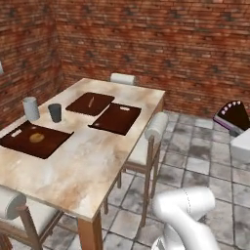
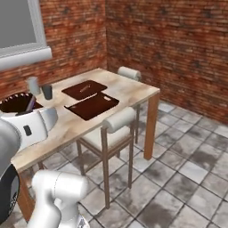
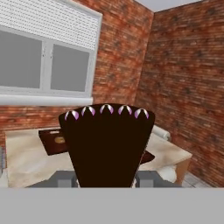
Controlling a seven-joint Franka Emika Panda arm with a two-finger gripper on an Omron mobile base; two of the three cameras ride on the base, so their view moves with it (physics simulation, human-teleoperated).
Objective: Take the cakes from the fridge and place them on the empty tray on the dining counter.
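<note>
My gripper (image 3: 106,177) is shut on the dark chocolate cake (image 3: 106,146), a wedge with white and purple dollops along its top edge. From the left base the cake (image 1: 233,114) hangs above the floor right of the dining counter (image 1: 88,161). From the right base the cake (image 2: 18,103) is on the left above the white hand, level with the counter's near end (image 2: 67,129). The empty dark brown tray (image 1: 115,118) (image 2: 92,105) lies mid-table, apart from the gripper. The fridge is out of view.
A tray with a tan stick (image 1: 90,103) (image 2: 84,89) lies behind the empty one. A tray with a round biscuit (image 1: 34,139) (image 3: 54,140) sits further along. Two cups (image 1: 31,108) (image 1: 54,112) stand near the wall. Cushioned chairs (image 1: 146,146) (image 2: 113,129) line the counter's side.
</note>
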